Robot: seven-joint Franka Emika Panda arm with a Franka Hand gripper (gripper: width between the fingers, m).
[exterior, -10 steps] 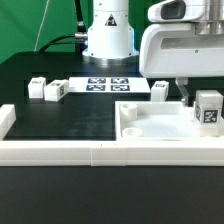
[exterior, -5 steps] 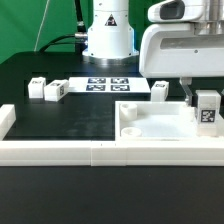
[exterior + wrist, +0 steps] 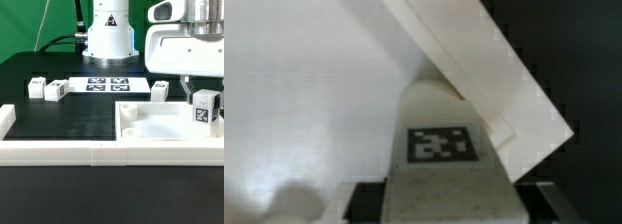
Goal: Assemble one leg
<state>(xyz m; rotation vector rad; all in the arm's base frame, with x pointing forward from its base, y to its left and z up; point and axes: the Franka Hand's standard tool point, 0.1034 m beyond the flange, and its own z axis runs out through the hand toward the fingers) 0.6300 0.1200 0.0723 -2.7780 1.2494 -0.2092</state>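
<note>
My gripper (image 3: pixel 205 98) is shut on a white leg (image 3: pixel 207 109) with a black-and-white tag and holds it upright at the near right corner of the flat white tabletop (image 3: pixel 160 125) in the exterior view. In the wrist view the leg (image 3: pixel 441 150) sits between my two dark fingers (image 3: pixel 370 203), its end pointing down at the tabletop (image 3: pixel 313 90) beside a raised white rim (image 3: pixel 491 70). Three other legs lie on the black mat: two at the exterior view's left (image 3: pixel 37 89) (image 3: pixel 54 91) and one near the middle (image 3: pixel 159 90).
The marker board (image 3: pixel 108 85) lies at the back centre in front of the arm's base (image 3: pixel 106 35). A white wall (image 3: pixel 90 152) runs along the front of the mat, with a short white block at the left end (image 3: pixel 6 118).
The gripper with the leg has turned in place at the tabletop's right corner. The loose legs have not moved.
</note>
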